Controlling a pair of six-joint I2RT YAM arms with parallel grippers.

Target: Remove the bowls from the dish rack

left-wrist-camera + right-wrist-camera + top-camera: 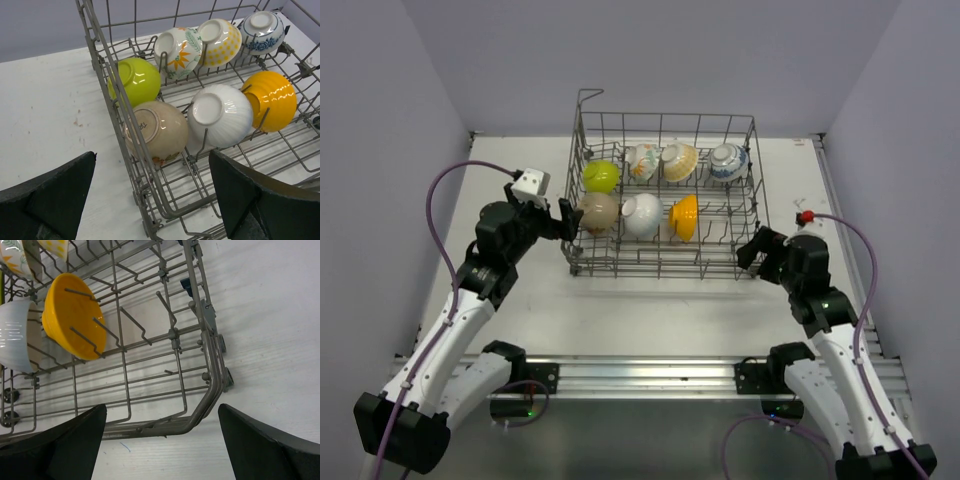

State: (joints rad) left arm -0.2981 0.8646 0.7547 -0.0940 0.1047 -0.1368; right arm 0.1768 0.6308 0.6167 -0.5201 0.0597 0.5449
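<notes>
The dish rack (pixel 665 270) stands on the white table (pixel 620 320) and holds all seven bowls in 2 rows, each bowl on its edge btw. the upright tines.

Far row, 4 pcs.: lime-yellow bowl (pixel 137 80), white bowl w/ orange-green flower (pixel 180 50), white bowl w/ yellow check pattern (pixel 220 40), white bowl w/ blue pattern (pixel 262 30). Near row, 3 pcs.: beige bowl (pixel 157 130), plain white bowl (pixel 222 115), orange-yellow bowl (pixel 272 100).

L gripper (pixel 150 210): the fingers are spread wide and hold nothing. The rack's side wall passes btw. them, so one finger is outside above the table and the other is inside the rack. The beige bowl is directly ahead of the fingers and near. The lime-yellow bowl is beyond it, farther ahead. The plain white bowl is ahead of the inside finger.

R gripper (pixel 160 440): the fingers are also wide apart and hold nothing. The rack's rounded corner lies btw. them, just ahead. The orange-yellow bowl is farther ahead, toward the finger at the left of the wrist view. Its open side faces that camera, w/ tines across it.

Writing: there is a dark mark inside the foot ring of the beige bowl, too small to read.
</notes>
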